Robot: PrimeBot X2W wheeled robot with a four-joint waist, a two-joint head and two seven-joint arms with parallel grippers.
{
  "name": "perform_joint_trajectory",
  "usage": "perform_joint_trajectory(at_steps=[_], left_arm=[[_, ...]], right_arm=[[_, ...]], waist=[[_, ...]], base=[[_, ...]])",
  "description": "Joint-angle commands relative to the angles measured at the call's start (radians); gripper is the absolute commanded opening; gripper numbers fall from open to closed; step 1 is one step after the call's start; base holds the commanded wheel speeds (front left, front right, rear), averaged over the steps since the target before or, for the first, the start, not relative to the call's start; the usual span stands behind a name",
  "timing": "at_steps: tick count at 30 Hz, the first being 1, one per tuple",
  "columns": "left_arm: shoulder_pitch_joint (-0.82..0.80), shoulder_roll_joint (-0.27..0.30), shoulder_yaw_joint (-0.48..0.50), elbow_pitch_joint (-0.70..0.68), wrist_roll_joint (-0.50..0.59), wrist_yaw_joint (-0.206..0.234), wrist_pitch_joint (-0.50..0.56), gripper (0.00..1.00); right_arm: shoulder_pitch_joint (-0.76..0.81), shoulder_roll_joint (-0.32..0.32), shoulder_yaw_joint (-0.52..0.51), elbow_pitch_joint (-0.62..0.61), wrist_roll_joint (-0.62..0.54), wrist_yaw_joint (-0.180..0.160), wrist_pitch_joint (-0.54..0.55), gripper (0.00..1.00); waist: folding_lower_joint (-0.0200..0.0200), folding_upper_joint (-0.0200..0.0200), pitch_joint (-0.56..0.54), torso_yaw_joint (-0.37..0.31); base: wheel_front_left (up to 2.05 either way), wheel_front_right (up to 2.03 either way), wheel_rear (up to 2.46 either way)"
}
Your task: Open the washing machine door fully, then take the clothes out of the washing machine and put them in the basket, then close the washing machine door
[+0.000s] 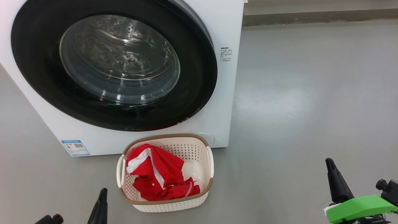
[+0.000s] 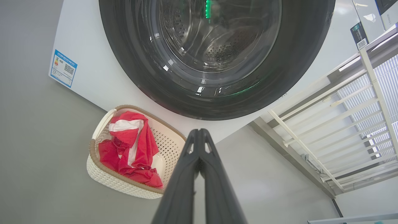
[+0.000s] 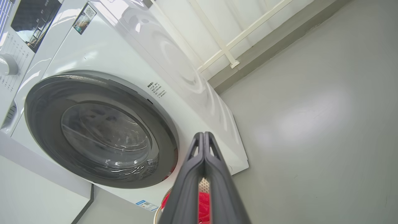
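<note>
The white washing machine (image 1: 217, 40) stands ahead with its black-rimmed glass door (image 1: 199, 77) shut flat against the front. On the grey floor before it sits the cream basket (image 1: 199, 146) holding the red clothes with white stripes (image 1: 161, 177). My left gripper (image 1: 101, 199) is low at the left, just left of the basket, fingers together and empty; the left wrist view shows the left gripper (image 2: 199, 132) shut, the basket (image 2: 105, 180) and the clothes (image 2: 133, 149) below the door (image 2: 149, 77). My right gripper (image 1: 331, 168) is far to the right, shut and empty, and the right wrist view shows the right gripper (image 3: 203, 135) well away from the door (image 3: 40, 124).
A low ledge (image 1: 311, 15) runs along the wall behind the machine. A white railing (image 2: 342, 124) stands to the machine's side. A blue label (image 1: 75, 147) marks the washer's lower front corner. Grey floor (image 1: 311, 93) stretches open to the right.
</note>
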Motion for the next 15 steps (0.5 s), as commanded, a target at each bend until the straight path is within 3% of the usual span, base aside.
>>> perform_joint_trajectory(at_steps=[1,15], left_arm=[[-0.053,0.011,0.023,-0.028,-0.034,-0.014,0.007,0.00],[-0.069,0.013,0.038,-0.029,-0.206,-0.019,0.050,0.00]], right_arm=[[-0.051,-0.015,0.000,-0.021,0.040,-0.002,0.006,0.00],[-0.072,-0.017,-0.004,-0.009,0.215,-0.002,0.050,0.00]], waist=[[-0.0001,-0.0001,0.000,0.000],[-0.0001,-0.0001,0.005,-0.004]], base=[[0.00,0.00,0.00],[0.00,0.00,0.00]])
